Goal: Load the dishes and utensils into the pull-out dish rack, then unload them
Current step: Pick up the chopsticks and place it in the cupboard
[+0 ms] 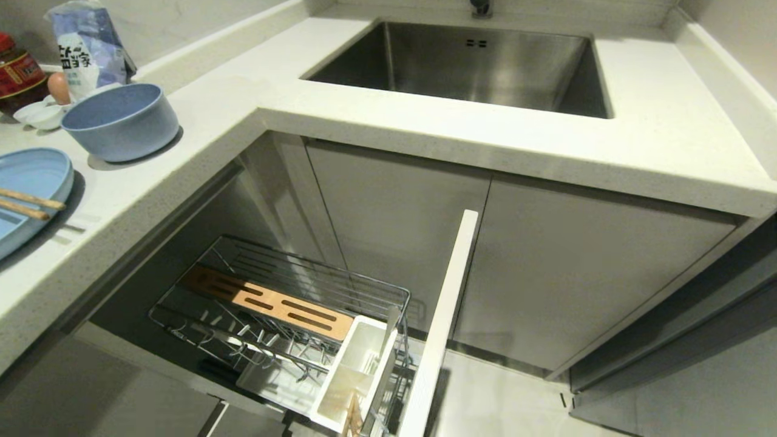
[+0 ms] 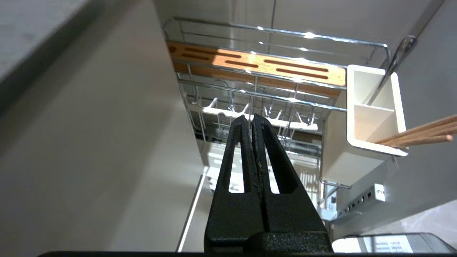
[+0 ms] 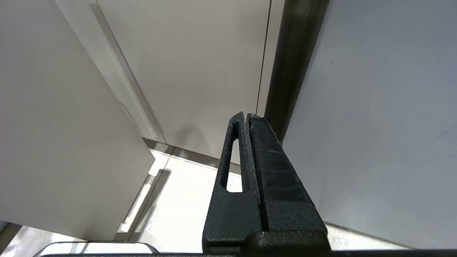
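Hanging low beside the cabinet fronts, the left gripper is recorded with its fingers pressed together on nothing, pointed toward the pull-out dish rack; the right gripper is likewise closed and empty, facing plain cabinet doors and floor. Neither arm is seen in the head view. Rack contents: wooden strip with slots, upright prongs bare of dishes, white caddy at the panel end, in which several chopsticks and a spoon are stood. Counter contents, well above and to the left: bowl, and plate at the frame edge with a pair of chopsticks laid across it. Behind these, a white saucer, an egg, a red-lidded jar and a blue-and-white bag are noted. Judged stage: utensils partly loaded, dishes not yet racked. Risks: the loose chopsticks may be rolled off if the plate is lifted with them aboard; the matte plate lies flat and may be slipped from a thin-edge pinch; the open rack and its white panel front may be struck on a low reach. Writing: large Chinese characters are printed on the bag; the jar label cannot be read.
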